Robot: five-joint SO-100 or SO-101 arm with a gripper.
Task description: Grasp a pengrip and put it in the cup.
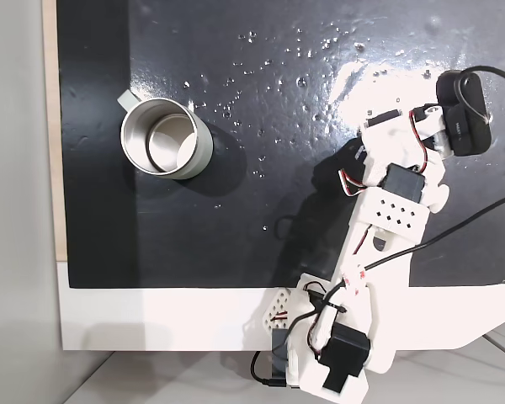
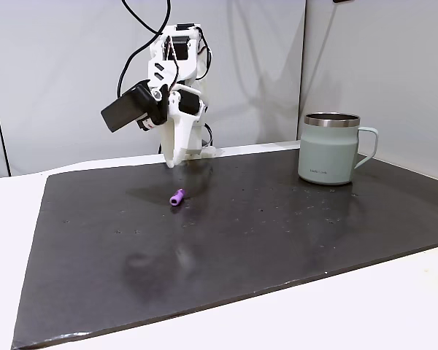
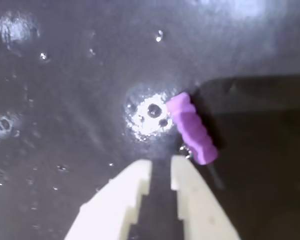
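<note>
Evidently the pincer, jaws narrow and empty, hangs just beside the pengrip, perhaps lining up, well apart from the cup.

Mat open (cup apart).

Looks like a hobby or lab robot test setup indoors: white 3D-printed arm with exposed servos and loose black cables, mounted at the edge of a white tabletop covered by a black speckled mat. Plain grey wall panels behind. A camera module is strapped to the arm.
</note>
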